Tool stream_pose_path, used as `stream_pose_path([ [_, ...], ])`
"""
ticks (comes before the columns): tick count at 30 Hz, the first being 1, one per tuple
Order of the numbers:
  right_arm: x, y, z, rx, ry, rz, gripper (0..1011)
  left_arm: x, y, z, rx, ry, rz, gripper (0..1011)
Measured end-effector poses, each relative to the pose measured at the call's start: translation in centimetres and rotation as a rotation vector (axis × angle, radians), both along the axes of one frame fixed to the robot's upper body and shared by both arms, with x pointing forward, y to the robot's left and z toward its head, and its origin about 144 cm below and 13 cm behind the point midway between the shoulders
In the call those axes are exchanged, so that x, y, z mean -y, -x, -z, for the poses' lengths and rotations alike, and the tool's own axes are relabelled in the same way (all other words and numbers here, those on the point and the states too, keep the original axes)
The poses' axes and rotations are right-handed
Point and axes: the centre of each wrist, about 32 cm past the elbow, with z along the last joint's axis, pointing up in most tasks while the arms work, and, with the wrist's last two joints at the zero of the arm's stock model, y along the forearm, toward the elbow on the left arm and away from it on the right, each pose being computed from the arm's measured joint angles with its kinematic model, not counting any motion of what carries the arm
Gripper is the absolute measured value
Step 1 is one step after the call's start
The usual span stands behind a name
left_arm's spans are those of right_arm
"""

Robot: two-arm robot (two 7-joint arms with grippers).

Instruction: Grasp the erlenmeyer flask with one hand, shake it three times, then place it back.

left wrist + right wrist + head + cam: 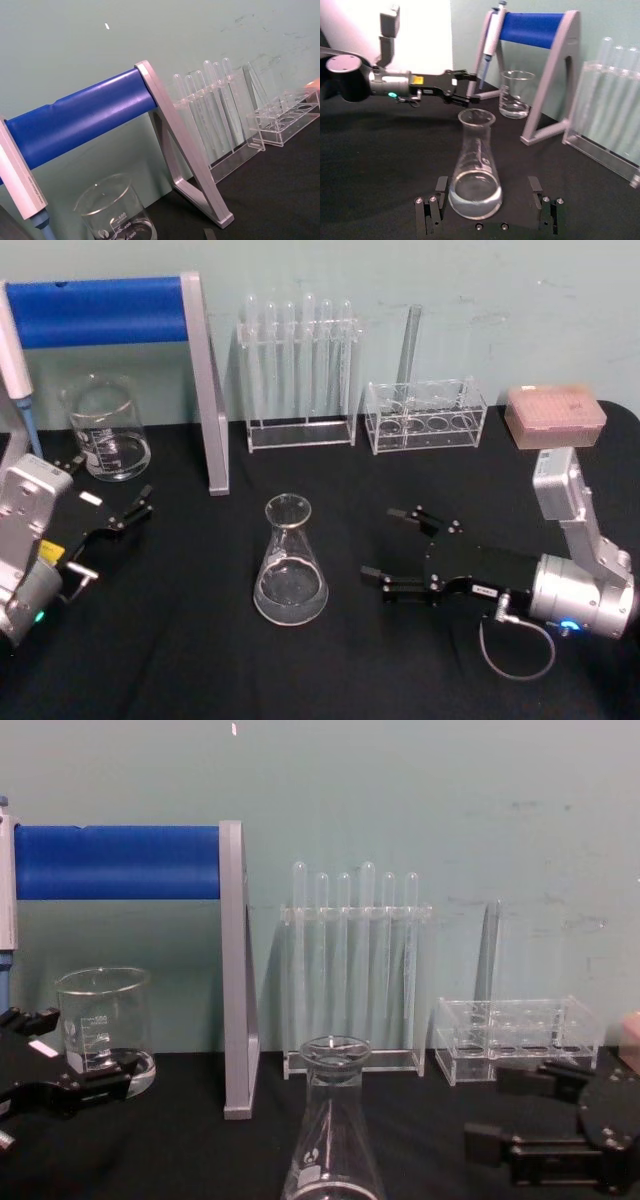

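Note:
The erlenmeyer flask (290, 565) stands upright on the black table, near the middle, with a little clear liquid in its base. It also shows in the chest view (333, 1145) and the right wrist view (475, 175). My right gripper (383, 543) lies low to the right of the flask, open, its fingertips pointing at the flask and a short gap away. From the right wrist camera the open fingers (440, 186) flank the flask's base. My left gripper (110, 490) hovers open at the table's left, by the beaker, far from the flask.
A glass beaker (105, 430) stands at the back left under a blue-barred pipette stand (100, 310) with a grey leg (212, 390). A rack of test tubes (300, 370), a lower clear rack (425, 415) and a pink tip box (555, 415) line the back.

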Motion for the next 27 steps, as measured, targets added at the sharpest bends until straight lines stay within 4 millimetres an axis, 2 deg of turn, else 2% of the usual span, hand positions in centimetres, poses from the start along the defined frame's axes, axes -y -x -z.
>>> stream_pose_path([
  [12,-2.3,-2.4,0.4,0.004,-0.026,-0.09,1000,0.0,0.0,0.0,0.0,0.0,0.0,1001],
  [27,-4.1,-4.8,0.8,-0.001,-0.018,-0.139,1000,0.0,0.0,0.0,0.0,0.0,0.0,1001],
])
